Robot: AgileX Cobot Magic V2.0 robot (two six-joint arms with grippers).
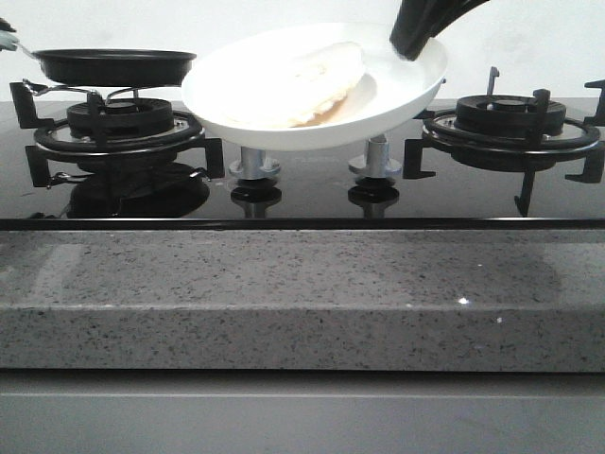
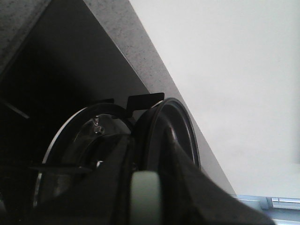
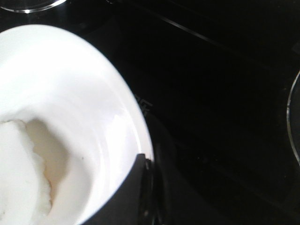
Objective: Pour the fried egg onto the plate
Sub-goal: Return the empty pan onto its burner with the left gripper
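Note:
The white plate [image 1: 397, 99] hangs tilted in the air above the middle of the hob. The whitish fried egg [image 1: 317, 80] lies on it; its yolk does not show. My right gripper [image 1: 416, 38] is shut on the plate's far right rim. In the right wrist view the plate [image 3: 93, 108] holds the egg [image 3: 21, 173], and the gripper [image 3: 143, 187] clamps the rim. The black frying pan [image 1: 113, 64] is level above the left burner and looks empty. My left gripper [image 1: 8, 40] is at the far left edge, shut on the pan handle [image 2: 145, 197]. The pan also shows in the left wrist view [image 2: 171, 136].
The left burner grate [image 1: 118, 128] sits under the pan, the right burner grate [image 1: 510, 123] under my right arm. Two grey knobs [image 1: 253, 165] [image 1: 375, 161] stand below the plate on the black glass hob. A speckled grey counter edge [image 1: 302, 293] runs along the front.

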